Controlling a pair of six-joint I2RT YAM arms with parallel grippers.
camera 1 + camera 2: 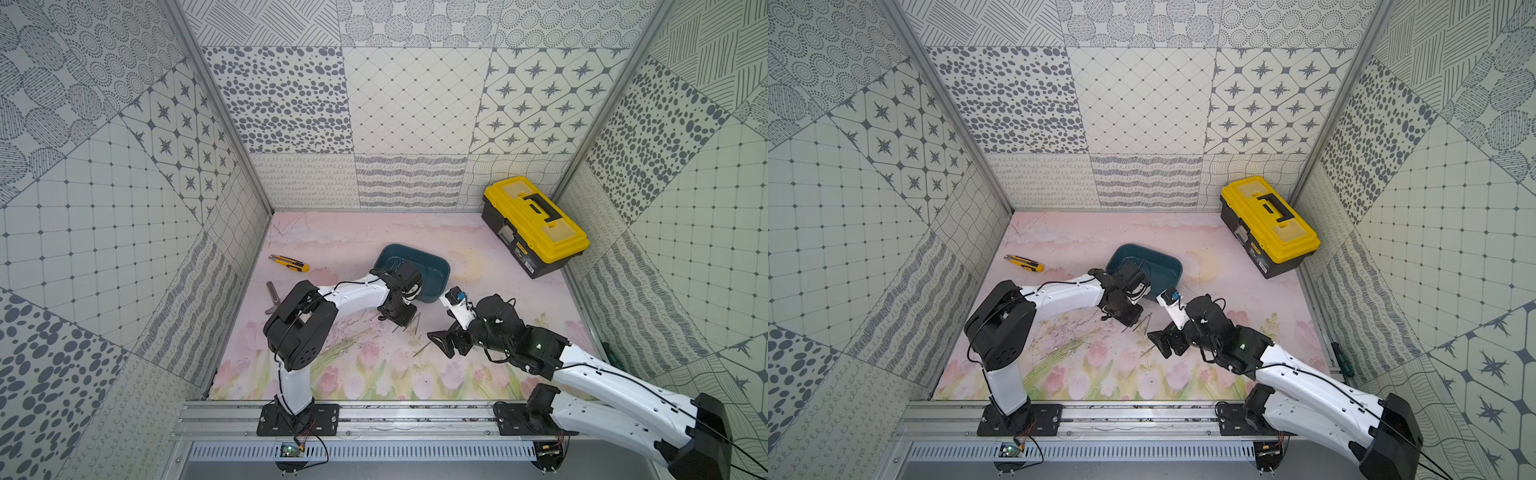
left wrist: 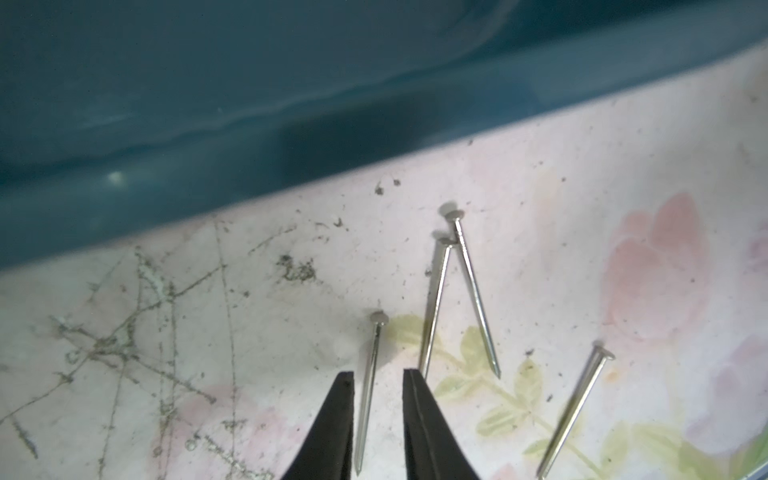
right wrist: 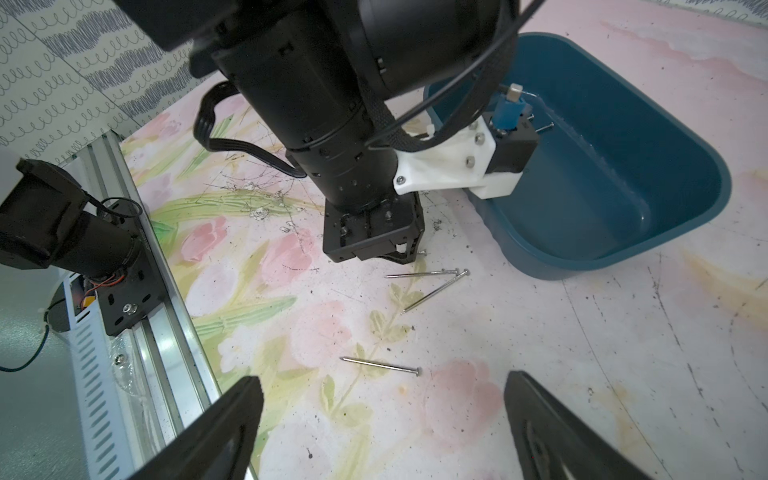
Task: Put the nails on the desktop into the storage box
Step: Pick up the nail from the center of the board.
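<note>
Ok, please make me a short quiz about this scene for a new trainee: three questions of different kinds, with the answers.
1. True or false: the left gripper is shut on a nail.
2. In the left wrist view, how many nails lie on the desktop? A two, B four, C seven.
3. Fill in: the right gripper is ___ (open or shut).

Key
1. False: its jaws stand apart on either side of the nail, with a gap on both sides.
2. B.
3. Open.
</note>
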